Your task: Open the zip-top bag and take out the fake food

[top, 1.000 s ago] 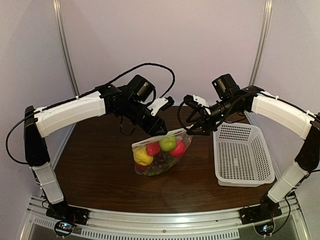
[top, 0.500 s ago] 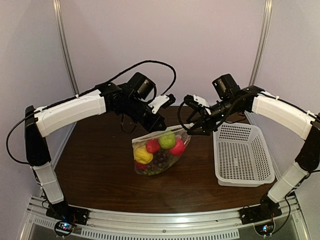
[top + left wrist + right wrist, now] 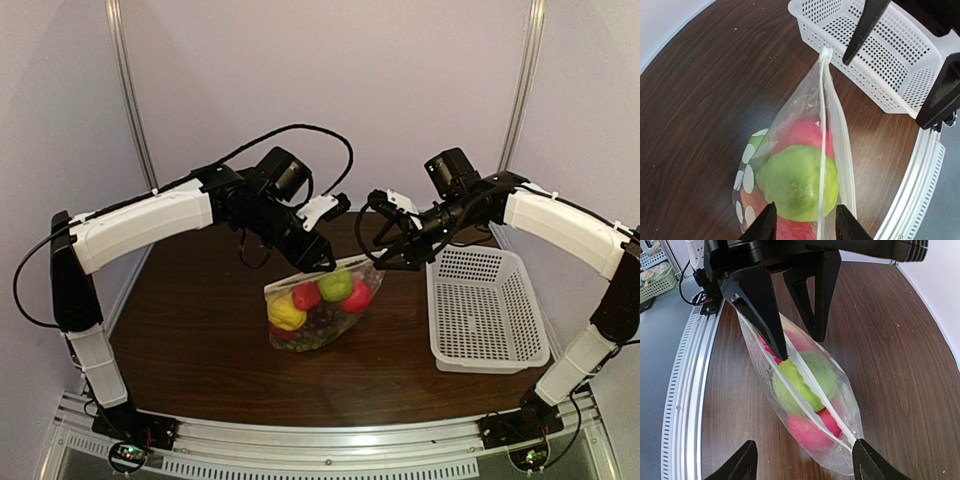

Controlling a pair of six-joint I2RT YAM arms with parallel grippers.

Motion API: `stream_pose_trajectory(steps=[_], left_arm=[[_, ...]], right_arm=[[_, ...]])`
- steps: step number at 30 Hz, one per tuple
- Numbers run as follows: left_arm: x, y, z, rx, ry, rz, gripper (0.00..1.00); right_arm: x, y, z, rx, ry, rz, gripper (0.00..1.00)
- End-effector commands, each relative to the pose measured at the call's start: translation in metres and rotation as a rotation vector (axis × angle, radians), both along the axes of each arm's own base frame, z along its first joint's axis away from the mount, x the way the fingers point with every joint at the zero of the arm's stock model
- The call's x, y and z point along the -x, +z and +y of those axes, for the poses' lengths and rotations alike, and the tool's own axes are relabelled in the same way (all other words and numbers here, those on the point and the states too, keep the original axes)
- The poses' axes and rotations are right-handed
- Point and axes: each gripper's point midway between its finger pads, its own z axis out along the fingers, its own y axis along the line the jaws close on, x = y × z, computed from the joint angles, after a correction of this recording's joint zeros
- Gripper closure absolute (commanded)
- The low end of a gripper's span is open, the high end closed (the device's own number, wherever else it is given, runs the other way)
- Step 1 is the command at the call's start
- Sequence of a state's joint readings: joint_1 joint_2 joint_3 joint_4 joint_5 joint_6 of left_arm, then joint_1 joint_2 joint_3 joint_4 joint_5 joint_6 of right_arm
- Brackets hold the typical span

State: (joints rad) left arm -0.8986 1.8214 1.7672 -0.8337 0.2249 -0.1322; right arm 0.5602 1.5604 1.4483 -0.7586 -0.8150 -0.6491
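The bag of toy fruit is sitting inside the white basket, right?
No. The bag of toy fruit sits on the brown table, beside the white basket, not inside it. The top view shows this.

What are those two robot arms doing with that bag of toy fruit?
They are getting ready to open the zip-top bag standing on the table. The left arm's fingers sit open on either side of the bag's top strip. The right arm's fingers are open around the end nearest the white basket. Neither is pinching yet. The bag looks unzipped, with the fake food inside.
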Motion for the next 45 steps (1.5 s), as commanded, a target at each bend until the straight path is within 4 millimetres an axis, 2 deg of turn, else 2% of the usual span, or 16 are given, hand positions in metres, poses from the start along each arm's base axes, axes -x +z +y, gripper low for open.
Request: stream_pose_trajectory(steps=[1, 3, 5, 10, 14, 17, 21, 24, 27, 30, 36, 40, 45], left_arm=[[0.003, -0.009, -0.002, -0.009, -0.023, 0.031, 0.57], [0.002, -0.013, 0.000, -0.021, -0.019, 0.028, 0.58], [0.001, -0.018, 0.001, -0.040, -0.015, 0.029, 0.64], [-0.006, -0.023, 0.001, -0.061, 0.000, 0.009, 0.97], [-0.026, -0.012, 0.003, -0.074, 0.018, -0.072, 1.00], [-0.056, 0.007, 0.009, -0.042, 0.069, -0.126, 1.00], [-0.088, 0.060, 0.013, 0.071, 0.121, -0.225, 1.00], [-0.092, 0.095, 0.006, 0.166, 0.119, -0.275, 1.00], [-0.087, 0.106, -0.001, 0.222, 0.094, -0.269, 1.00], [-0.086, 0.090, -0.004, 0.212, 0.083, -0.249, 1.00], [-0.077, 0.022, -0.016, 0.216, 0.028, -0.150, 1.00], [-0.074, 0.010, -0.020, 0.239, 0.015, -0.125, 1.00], [-0.071, 0.003, -0.018, 0.242, 0.031, -0.092, 1.00]], right_arm=[[0.002, 0.008, -0.002, -0.014, -0.002, -0.010, 0.35], [0.002, 0.007, -0.002, -0.015, -0.001, -0.008, 0.35], [0.002, 0.007, -0.002, -0.015, 0.000, -0.007, 0.35], [0.003, 0.011, -0.002, -0.018, 0.006, -0.022, 0.36], [0.001, 0.020, 0.000, -0.015, 0.004, -0.054, 0.39], [-0.004, 0.031, 0.003, -0.026, -0.007, -0.064, 0.41], [-0.016, 0.048, 0.005, -0.051, -0.049, -0.101, 0.45], [-0.023, 0.056, 0.006, -0.066, -0.082, -0.125, 0.48], [-0.024, 0.057, 0.006, -0.067, -0.086, -0.138, 0.50], [-0.022, 0.054, 0.006, -0.064, -0.083, -0.154, 0.52], [-0.012, 0.021, 0.014, 0.050, -0.056, -0.206, 0.54], [0.002, -0.006, 0.029, 0.162, -0.002, -0.277, 0.57], [-0.001, -0.027, 0.040, 0.241, 0.014, -0.325, 0.58]])
